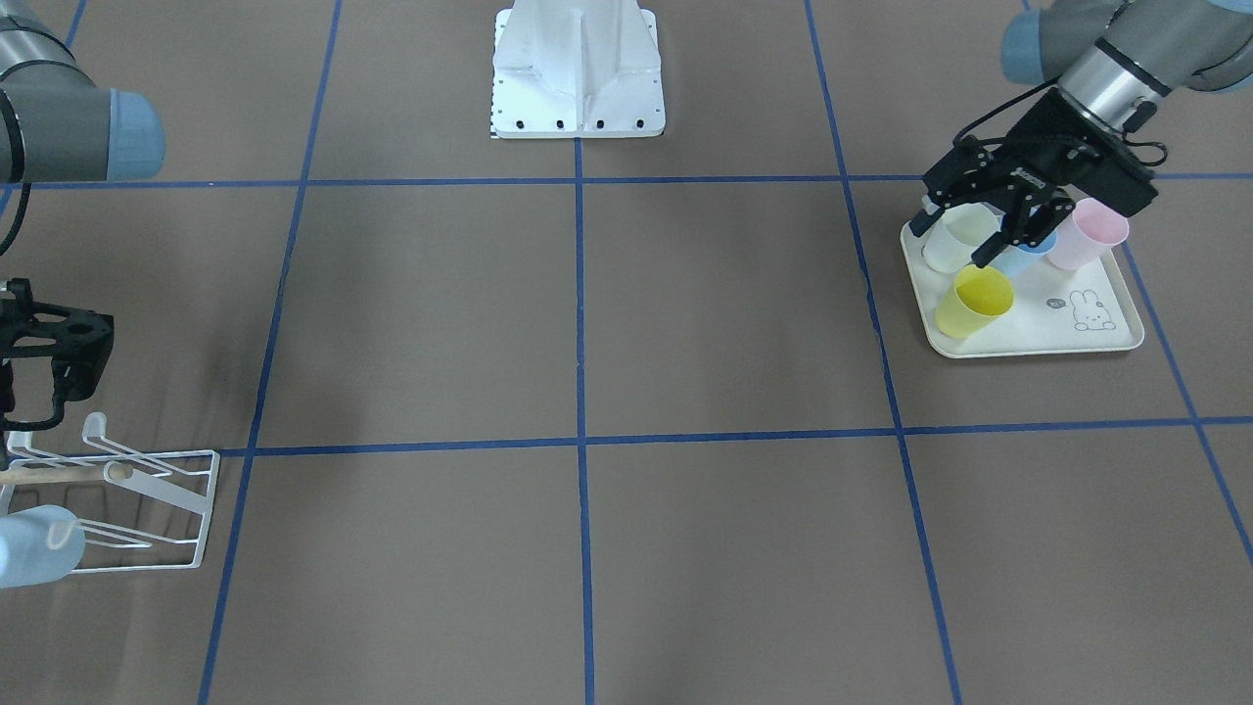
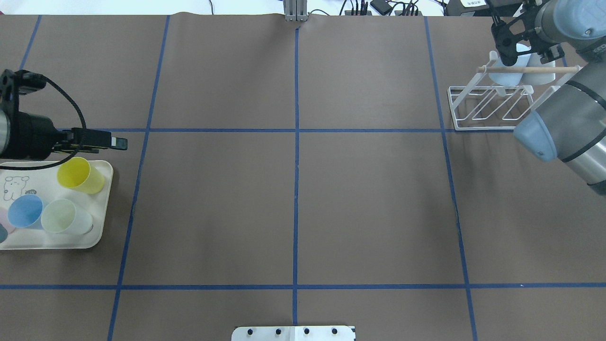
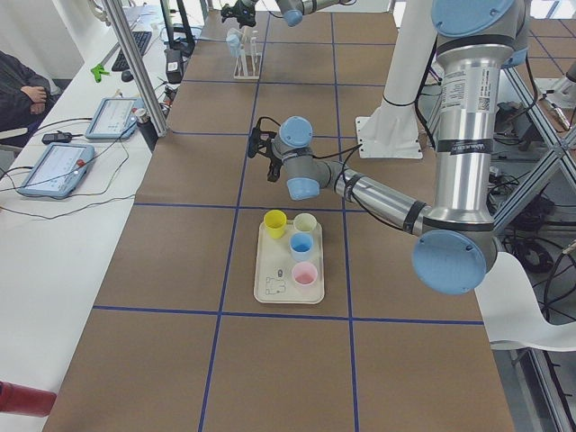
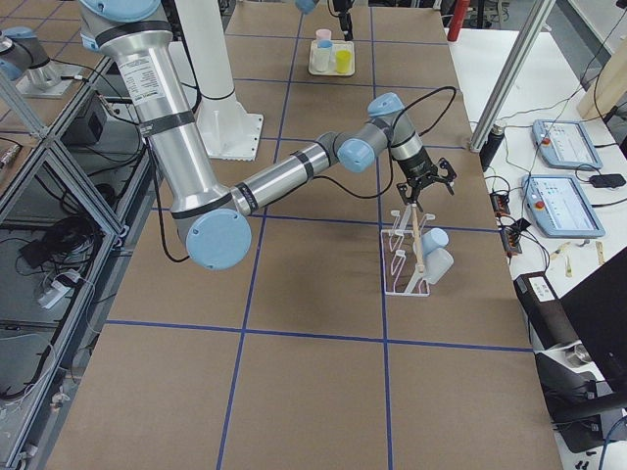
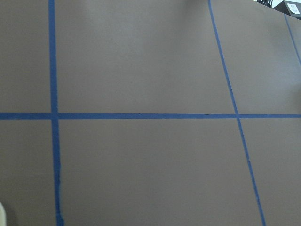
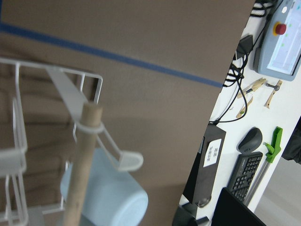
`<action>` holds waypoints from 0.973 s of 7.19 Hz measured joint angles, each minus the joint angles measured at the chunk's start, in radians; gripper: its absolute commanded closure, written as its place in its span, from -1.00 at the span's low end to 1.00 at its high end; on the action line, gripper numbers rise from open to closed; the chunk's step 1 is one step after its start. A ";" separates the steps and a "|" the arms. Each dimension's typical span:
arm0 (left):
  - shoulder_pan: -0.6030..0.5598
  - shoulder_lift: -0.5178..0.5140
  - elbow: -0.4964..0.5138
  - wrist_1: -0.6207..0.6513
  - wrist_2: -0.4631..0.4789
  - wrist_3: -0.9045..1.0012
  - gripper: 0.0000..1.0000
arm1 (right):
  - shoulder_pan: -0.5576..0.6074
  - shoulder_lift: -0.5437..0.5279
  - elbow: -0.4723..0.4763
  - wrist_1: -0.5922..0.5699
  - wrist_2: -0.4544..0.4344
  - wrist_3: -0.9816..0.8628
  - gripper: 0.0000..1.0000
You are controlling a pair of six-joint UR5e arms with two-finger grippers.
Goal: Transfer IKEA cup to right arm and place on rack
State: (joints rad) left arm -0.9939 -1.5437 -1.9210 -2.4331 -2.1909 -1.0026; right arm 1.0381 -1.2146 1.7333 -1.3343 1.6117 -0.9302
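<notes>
Several IKEA cups stand on the cream tray [image 1: 1116,338]: a yellow cup [image 1: 974,299], a pale green cup [image 2: 61,215], a blue cup [image 2: 24,210] and a pink cup [image 1: 1087,233]. My left gripper [image 1: 969,235] hangs open and holds nothing, raised above the tray's far edge [image 3: 259,148]. The white wire rack [image 2: 487,106] carries a light-blue cup [image 6: 108,197] and a whitish cup [image 2: 539,66] under its wooden dowel. Just above the rack my right gripper [image 4: 423,186] is open and holds nothing.
The robot's white base plate [image 1: 578,69] sits at the table's middle edge. Blue tape lines divide the brown table into squares. A side bench holds tablets [image 4: 558,206], cables and a keyboard. A person's arm [image 3: 18,90] shows at that bench.
</notes>
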 measured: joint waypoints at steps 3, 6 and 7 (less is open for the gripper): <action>-0.141 0.097 -0.002 0.058 0.013 0.335 -1.00 | -0.110 -0.001 0.091 0.004 0.043 0.407 -0.98; -0.098 0.120 0.001 0.055 0.235 0.406 -1.00 | -0.271 0.033 0.145 0.007 0.041 0.885 -0.98; -0.058 0.119 0.002 0.036 0.259 0.402 -1.00 | -0.306 0.047 0.157 0.007 0.039 0.958 -0.99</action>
State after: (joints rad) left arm -1.0518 -1.4243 -1.9185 -2.3975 -1.9324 -0.6005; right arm 0.7317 -1.1675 1.8908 -1.3270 1.6503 0.0275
